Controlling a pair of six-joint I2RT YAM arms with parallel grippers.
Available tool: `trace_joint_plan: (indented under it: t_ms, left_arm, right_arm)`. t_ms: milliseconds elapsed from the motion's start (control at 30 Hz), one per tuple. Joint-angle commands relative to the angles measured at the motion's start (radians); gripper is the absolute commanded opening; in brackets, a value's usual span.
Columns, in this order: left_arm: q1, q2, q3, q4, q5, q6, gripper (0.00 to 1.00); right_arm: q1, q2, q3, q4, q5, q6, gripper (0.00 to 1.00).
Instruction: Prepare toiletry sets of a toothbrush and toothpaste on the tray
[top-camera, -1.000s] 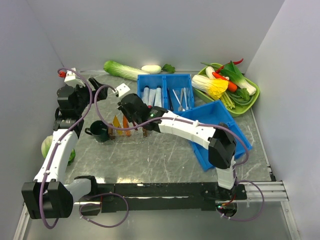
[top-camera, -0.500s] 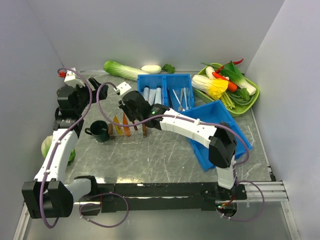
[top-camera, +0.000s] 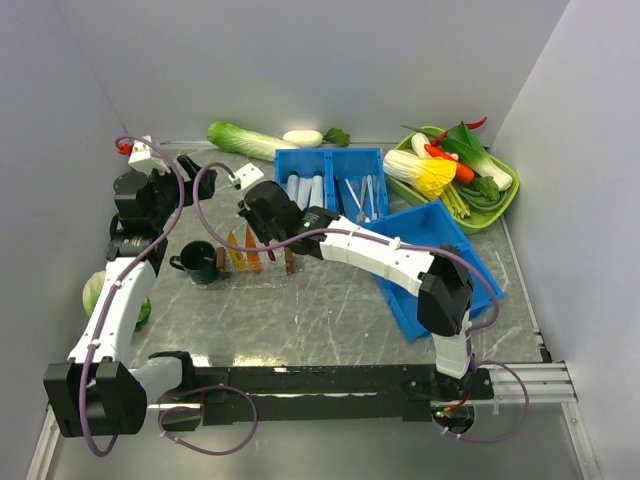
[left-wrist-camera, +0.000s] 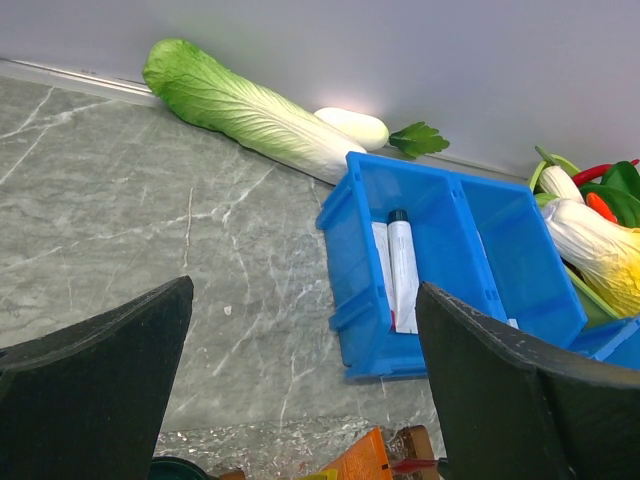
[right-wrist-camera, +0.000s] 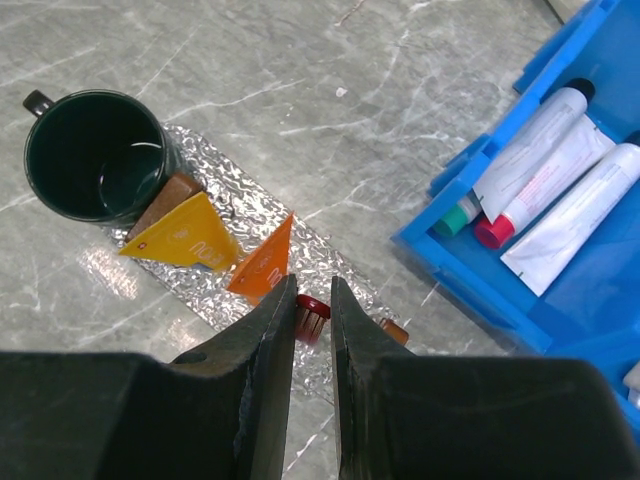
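My right gripper (right-wrist-camera: 311, 290) is shut on the dark red toothbrush (right-wrist-camera: 312, 318), whose head shows between the jaws just above the clear, crinkly tray (right-wrist-camera: 345, 275). A yellow triangular pack (right-wrist-camera: 180, 236) and an orange one (right-wrist-camera: 264, 264) stand on the tray to its left. From above, the right gripper (top-camera: 272, 238) hangs over the tray (top-camera: 262, 274) beside the orange pack (top-camera: 252, 251). My left gripper (left-wrist-camera: 305, 295) is open and holds nothing, raised at the far left (top-camera: 186, 170). The toothbrush handle is hidden by the jaws.
A dark green mug (right-wrist-camera: 95, 155) stands at the tray's left end, with a brown block (right-wrist-camera: 166, 200) against it and another (right-wrist-camera: 393, 330) at the right. Blue bins (top-camera: 330, 182) holding white tubes lie behind, a larger blue bin (top-camera: 440, 262) and a vegetable dish (top-camera: 480, 190) to the right.
The right gripper has hardly moved and still holds the toothbrush. The left arm has not moved.
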Motion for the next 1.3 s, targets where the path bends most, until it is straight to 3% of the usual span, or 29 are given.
trace_joint_plan:
  t_ms: [0, 133, 1267]
  left_arm:
    - [0.005, 0.003, 0.03, 0.043, 0.018, -0.014, 0.97]
    - [0.007, 0.003, 0.03, 0.045, 0.021, -0.016, 0.97]
    - [0.007, -0.002, 0.026, 0.043, 0.02, -0.019, 0.98]
  right_arm:
    - [0.006, 0.018, 0.05, -0.117, 0.036, 0.034, 0.0]
    - [0.009, 0.01, 0.067, -0.148, 0.062, 0.028, 0.0]
    - [0.037, -0.151, -0.082, 0.079, 0.165, 0.073, 0.0]
